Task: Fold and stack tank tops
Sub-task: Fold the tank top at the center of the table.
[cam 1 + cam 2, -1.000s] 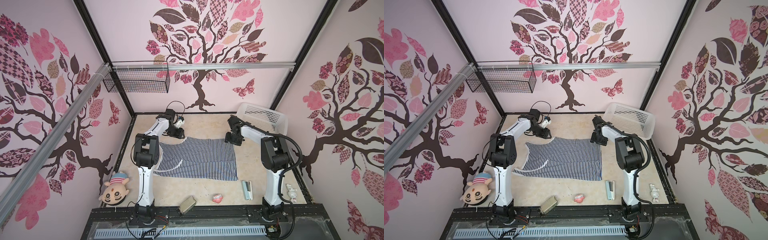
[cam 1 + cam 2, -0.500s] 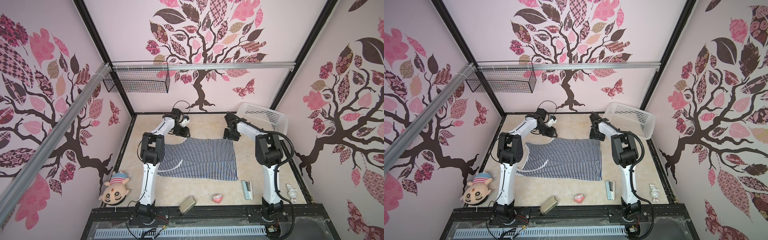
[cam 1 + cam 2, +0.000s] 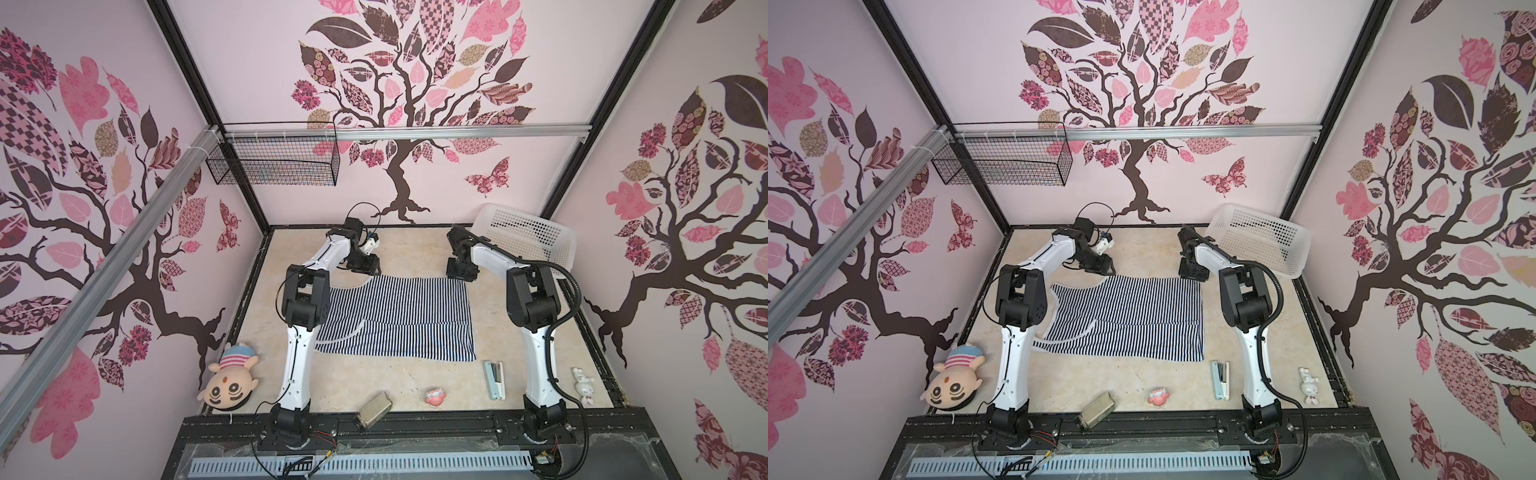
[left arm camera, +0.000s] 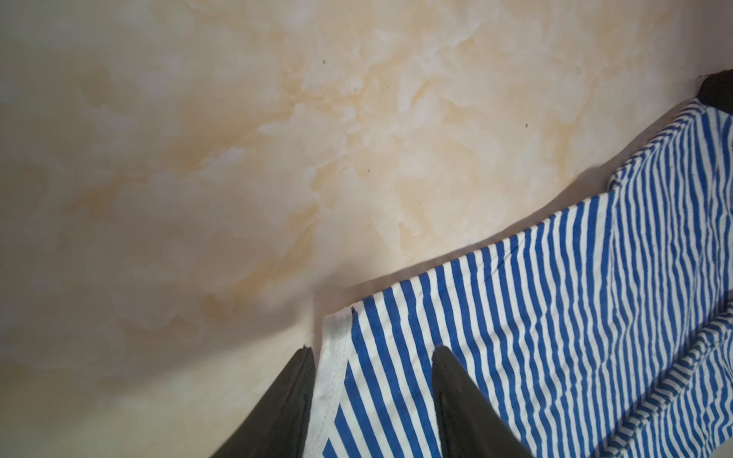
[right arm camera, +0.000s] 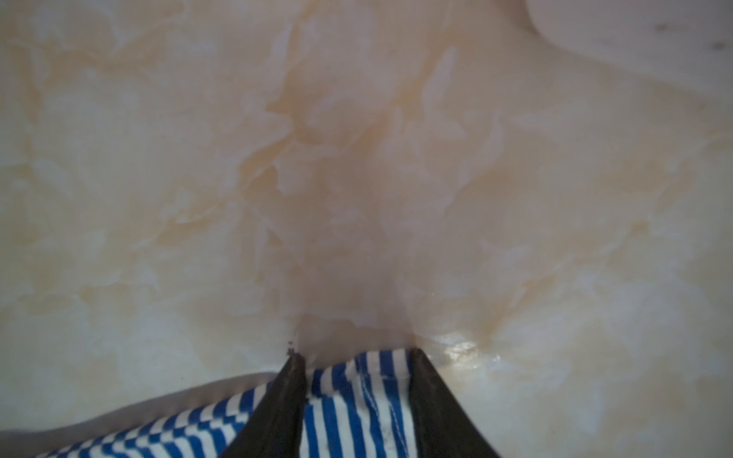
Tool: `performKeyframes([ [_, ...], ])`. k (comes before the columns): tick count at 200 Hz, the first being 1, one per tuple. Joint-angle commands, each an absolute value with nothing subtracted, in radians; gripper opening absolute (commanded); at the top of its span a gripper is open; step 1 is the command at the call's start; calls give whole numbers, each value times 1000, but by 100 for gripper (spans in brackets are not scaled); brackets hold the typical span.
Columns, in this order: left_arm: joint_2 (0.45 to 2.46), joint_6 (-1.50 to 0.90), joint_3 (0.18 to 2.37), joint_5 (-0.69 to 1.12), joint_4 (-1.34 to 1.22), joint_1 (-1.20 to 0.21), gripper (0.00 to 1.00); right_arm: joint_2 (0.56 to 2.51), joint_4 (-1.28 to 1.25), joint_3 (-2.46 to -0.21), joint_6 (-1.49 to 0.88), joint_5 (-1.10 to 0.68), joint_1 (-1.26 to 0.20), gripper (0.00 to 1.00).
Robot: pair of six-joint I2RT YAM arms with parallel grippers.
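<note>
The tank top [image 3: 399,316] is lying flat on the table [image 3: 415,253]. The left gripper [image 4: 373,351] is holding its jaws apart over the trimmed edge. The right gripper [image 5: 355,353] is bracketing a bunched corner; I cannot tell whether it is clamped.

Enclosed robot test cell of lab type: black frame posts [image 3: 185,62], tree-decal wall panels [image 3: 249,62], aluminium rail [image 3: 457,134], left arm [image 3: 297,365] and right arm [image 3: 538,365] bolted to base rail [image 3: 415,426] at marble-print tabletop [image 3: 415,257]

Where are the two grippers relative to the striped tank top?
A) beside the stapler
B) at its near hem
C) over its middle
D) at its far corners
D: in a top view the left gripper and right gripper sit at the far corners of the tank top.
</note>
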State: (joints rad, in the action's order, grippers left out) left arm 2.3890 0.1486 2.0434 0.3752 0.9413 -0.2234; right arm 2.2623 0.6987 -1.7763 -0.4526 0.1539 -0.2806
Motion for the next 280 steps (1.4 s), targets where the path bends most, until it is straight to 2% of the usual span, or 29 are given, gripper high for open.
performKeyframes([
  [1,2420,138,2064,374,942,-222,52,2281,736,-1790,-457,179,-279,25],
  [20,2430,138,2075,373,948,-222,52,2260,738,-1786,-458,175,-279,16],
  [101,2474,120,2117,349,933,-227,50,2153,707,-1745,-469,80,-281,16],
  [114,2493,123,2145,373,963,-230,47,2138,704,-1734,-469,73,-284,16],
  [145,2485,142,2126,377,972,-233,32,2108,700,-1715,-470,69,-291,15],
  [202,2447,170,2066,376,970,-234,18,2075,702,-1689,-472,64,-301,12],
  [225,2406,181,2035,369,964,-235,7,2039,695,-1652,-475,67,-303,11],
  [280,2236,180,1848,356,855,-235,6,1923,665,-1526,-475,75,-304,10],
])
